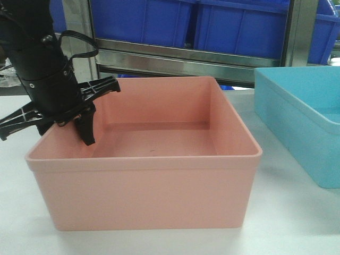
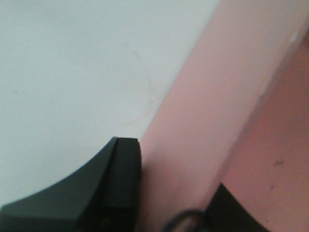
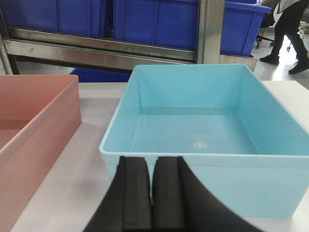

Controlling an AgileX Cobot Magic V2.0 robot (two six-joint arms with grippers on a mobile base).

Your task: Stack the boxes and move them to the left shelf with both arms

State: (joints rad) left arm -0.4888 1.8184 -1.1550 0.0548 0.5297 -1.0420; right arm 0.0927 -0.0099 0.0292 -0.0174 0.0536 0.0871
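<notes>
The salmon pink box [image 1: 159, 180] stands open-topped on the white table, filling the middle of the front view. My left gripper [image 1: 66, 127] straddles its left wall: one finger [image 1: 85, 130] hangs inside, the other is outside. In the left wrist view the pink wall [image 2: 193, 121] runs between the left gripper's [image 2: 176, 193] spread fingers, so it is open. The turquoise box [image 3: 203, 130] sits to the right of the pink one [image 3: 34, 121]. My right gripper [image 3: 153, 162] is shut on nothing, just before the turquoise box's near wall. The left shelf is out of view.
Behind the table runs a steel rack bar [image 1: 186, 58] with dark blue crates [image 1: 159, 21] on it. A steel upright [image 3: 207, 29] stands behind the turquoise box. A person's legs [image 3: 289, 29] show at the far right. A narrow strip of table [image 3: 91, 145] separates the boxes.
</notes>
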